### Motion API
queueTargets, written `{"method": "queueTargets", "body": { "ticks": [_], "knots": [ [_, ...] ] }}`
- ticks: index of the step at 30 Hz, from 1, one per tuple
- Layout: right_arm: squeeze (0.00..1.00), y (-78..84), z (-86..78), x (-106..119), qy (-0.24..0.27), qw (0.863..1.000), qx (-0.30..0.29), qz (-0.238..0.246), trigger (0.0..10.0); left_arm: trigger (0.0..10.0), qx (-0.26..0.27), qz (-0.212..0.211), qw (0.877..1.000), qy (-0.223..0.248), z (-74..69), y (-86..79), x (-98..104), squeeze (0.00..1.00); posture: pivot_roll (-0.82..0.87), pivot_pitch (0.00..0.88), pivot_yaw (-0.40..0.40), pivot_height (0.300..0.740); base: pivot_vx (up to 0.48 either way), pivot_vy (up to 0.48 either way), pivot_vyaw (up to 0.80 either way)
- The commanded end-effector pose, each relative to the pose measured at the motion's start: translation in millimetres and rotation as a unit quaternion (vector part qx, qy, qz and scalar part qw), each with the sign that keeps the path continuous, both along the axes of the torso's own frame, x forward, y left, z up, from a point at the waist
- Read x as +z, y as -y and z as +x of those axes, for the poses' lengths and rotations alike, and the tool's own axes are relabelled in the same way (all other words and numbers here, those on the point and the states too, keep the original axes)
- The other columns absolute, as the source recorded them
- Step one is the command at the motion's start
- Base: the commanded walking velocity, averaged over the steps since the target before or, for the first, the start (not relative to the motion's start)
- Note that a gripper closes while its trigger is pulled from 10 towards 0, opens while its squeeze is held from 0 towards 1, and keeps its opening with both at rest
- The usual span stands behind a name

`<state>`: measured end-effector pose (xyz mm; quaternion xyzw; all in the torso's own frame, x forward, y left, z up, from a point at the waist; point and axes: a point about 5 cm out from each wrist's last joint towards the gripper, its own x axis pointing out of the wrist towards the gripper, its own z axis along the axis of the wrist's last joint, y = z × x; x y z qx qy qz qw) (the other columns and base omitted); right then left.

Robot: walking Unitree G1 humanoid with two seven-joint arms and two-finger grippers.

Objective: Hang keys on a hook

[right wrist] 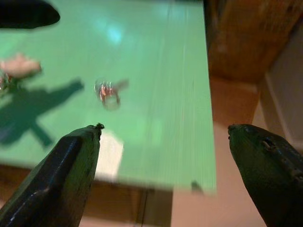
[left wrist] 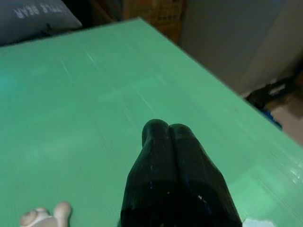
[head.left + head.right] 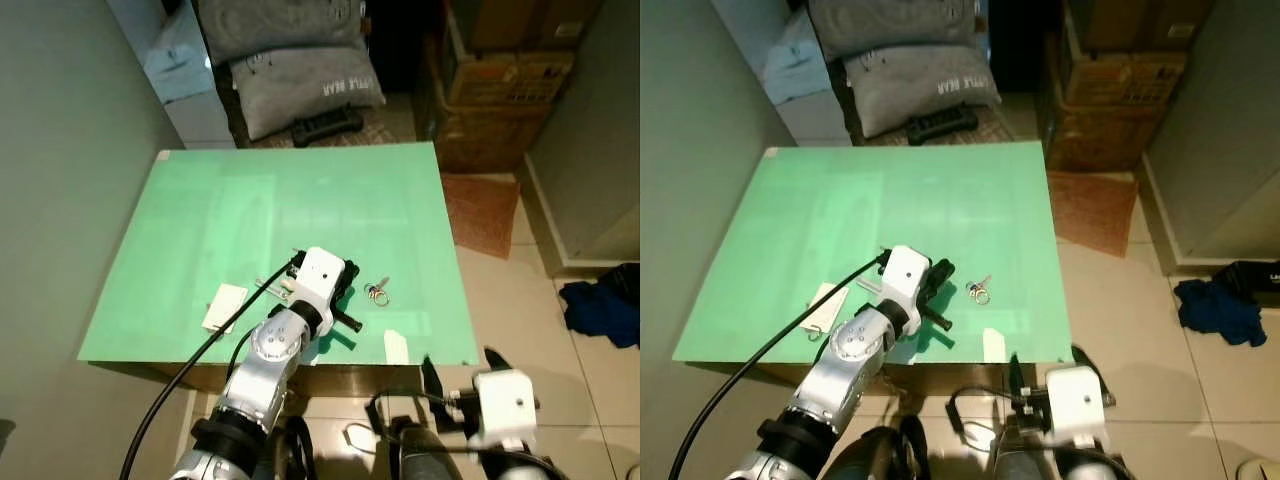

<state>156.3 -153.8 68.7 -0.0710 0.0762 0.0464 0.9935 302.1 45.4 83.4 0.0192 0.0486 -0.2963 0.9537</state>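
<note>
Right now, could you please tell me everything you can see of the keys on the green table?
The keys are a small metal bunch: a couple of silvery rings with one short key sticking out, pointing away from the robot and to its right. They lie flat on the green table near its front edge, toward the right side, untouched. The left tool hovers just beside them, fingers shut, apart from them. The right tool is open, back off the table's front edge, pointed toward the keys. Finer detail is too small to tell.

Two silver jointed arms end in white box-shaped wrist blocks; a black cable [image 3: 190, 365] trails from the left one. Each gripper, left gripper [image 2: 168, 130] and right gripper [image 1: 163, 135], has two long black fingers.
</note>
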Motion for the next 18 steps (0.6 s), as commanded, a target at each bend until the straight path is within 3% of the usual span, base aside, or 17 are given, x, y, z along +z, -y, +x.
{"method": "queueTargets", "body": {
  "ticks": [1,8,18],
  "knots": [
    [0.00,-2.1,-3.4,-5,-0.015,1.000,0.002,0.008,10.0,10.0,0.003,0.004,1.000,-0.018,0.4,-4.4,-8,1.00,-0.22,0.149,0.098,0.740,0.000,0.000,0.00],
    [0.00,-4.4,-16.5,-9,-0.024,1.000,-0.008,0.012,10.0,10.0,-0.017,0.023,0.998,-0.048,-1.2,8.4,-18,1.00,-0.25,0.176,0.123,0.740,0.000,0.000,0.00],
    [0.00,-1.3,-28.6,-6,-0.023,0.999,-0.036,0.014,10.0,10.0,-0.029,0.010,0.998,-0.056,-3.4,31.3,-21,1.00,-0.29,0.211,0.151,0.740,0.000,0.000,0.00]
  ]
}}
